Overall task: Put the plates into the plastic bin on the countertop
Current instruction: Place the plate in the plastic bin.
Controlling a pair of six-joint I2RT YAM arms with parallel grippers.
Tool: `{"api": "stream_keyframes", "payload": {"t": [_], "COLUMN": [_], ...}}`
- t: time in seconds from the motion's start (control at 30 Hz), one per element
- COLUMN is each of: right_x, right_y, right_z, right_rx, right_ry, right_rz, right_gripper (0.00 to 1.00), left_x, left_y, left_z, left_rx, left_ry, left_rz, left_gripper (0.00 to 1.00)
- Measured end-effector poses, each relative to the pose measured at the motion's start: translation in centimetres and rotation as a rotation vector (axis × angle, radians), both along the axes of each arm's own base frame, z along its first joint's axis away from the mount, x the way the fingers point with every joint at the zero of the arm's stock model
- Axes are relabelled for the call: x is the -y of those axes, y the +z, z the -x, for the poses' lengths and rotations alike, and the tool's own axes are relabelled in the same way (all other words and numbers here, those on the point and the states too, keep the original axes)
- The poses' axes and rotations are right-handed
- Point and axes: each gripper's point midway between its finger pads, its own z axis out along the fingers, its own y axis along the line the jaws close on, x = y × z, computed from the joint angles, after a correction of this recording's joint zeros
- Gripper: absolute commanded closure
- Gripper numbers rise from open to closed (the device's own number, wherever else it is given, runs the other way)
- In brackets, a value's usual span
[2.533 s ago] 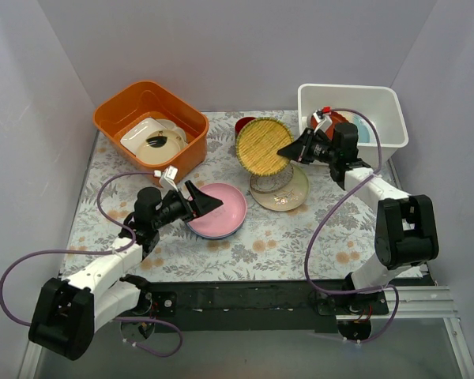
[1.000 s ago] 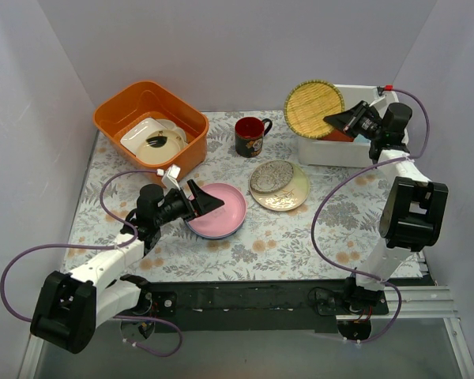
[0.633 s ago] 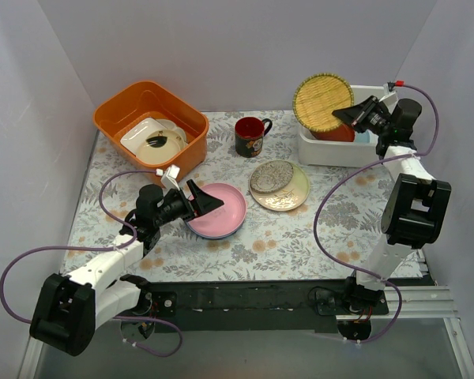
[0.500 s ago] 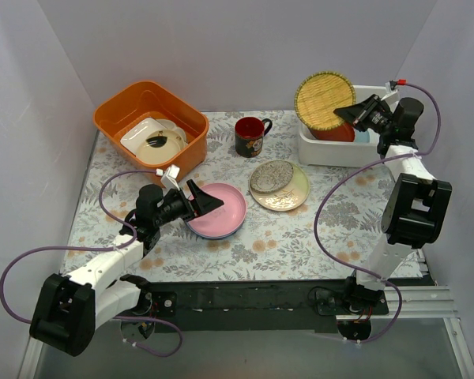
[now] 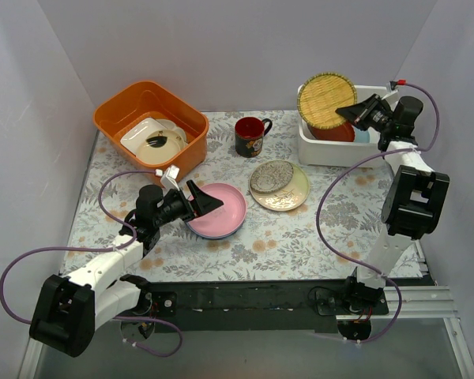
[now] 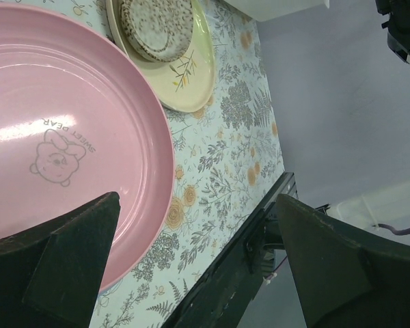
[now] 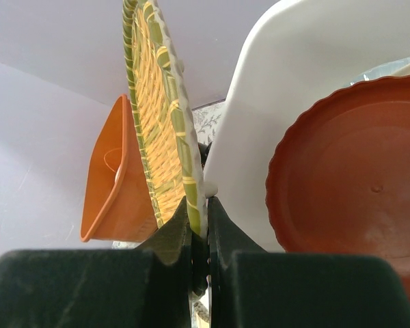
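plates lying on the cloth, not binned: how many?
3: pink plate by the left end effector, grey patterned plate stacked on cream plate mid-table. A bluish rim under the pink one suggests a fourth.

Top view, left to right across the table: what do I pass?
In order: orange tub, pink plate, mug, cream plate, white bin. The yellow plate held over the bin overlaps it, so I leave it out.

bin [image 5: 320,152] — red-brown plate [image 7: 355,184] inside, mug [image 5: 251,136] nearby
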Motion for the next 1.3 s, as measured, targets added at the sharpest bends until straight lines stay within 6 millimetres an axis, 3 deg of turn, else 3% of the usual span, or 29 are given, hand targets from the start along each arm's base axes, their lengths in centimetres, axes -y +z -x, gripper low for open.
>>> {"api": "stream_keyframes", "payload": {"t": [0.47, 0.9, 1.3], "right_x": [2.1, 4.0, 4.1], "right_y": [-4.3, -6.1, -6.9], "right_z": [-2.7, -3.2, -3.3], "right_rx": [-0.081, -0.112, -0.129], "right_ry": [-0.028, -0.058, -0.057], "right_rz": [-0.024, -0.033, -0.038], "right_gripper": [0.99, 0.99, 0.99], "left_x": [-0.1, -0.2, -0.2], "left_y": [-0.3, -0.4, -0.5], "left_z": [0.0, 0.0, 0.0], "left_rx": [-0.009, -0.011, -0.014], "left_ry": [0.007, 0.009, 0.009], "left_rz": [-0.009, -0.014, -0.015], "left_gripper": [0.02, 0.02, 0.02]}}
